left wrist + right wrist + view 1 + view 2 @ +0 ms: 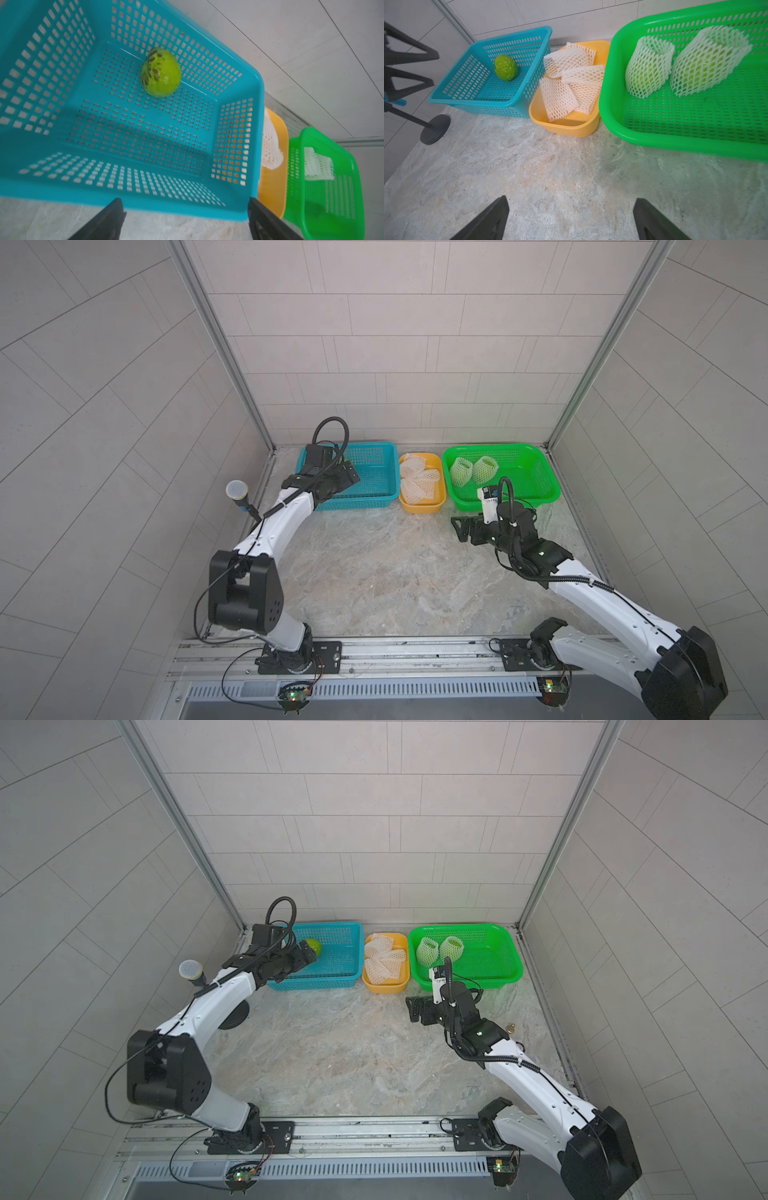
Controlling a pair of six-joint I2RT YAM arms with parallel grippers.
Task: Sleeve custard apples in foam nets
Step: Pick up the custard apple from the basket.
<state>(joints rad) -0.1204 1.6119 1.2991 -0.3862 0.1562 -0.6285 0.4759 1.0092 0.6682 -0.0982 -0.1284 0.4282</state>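
Hovering at the edge of the blue basket (133,199), my left gripper (186,200) has its jaws spread wide with nothing between them. The one bare custard apple (161,72) lies on the basket's perforated floor, close to the far wall and well apart from my fingertips. In the left wrist view, the basket wall nearest the gripper stands between the fruit and the jaws.

My right gripper (571,200) is also spread wide and empty. It hangs over the bare marbled tabletop (550,176), just in front of the green basket (675,141). Two sleeved custard apples (648,70) stand side by side in that basket, on the side nearer the yellow tub (571,128). Each is wrapped in white mesh with green showing through the holes.

The tub sits between the two baskets and touches or nearly touches both. It holds a loose pile of flat foam nets (571,83), overlapping one another.

A small stand (435,128) with a round dark base rests on the tabletop beside the blue basket, close to my left arm.
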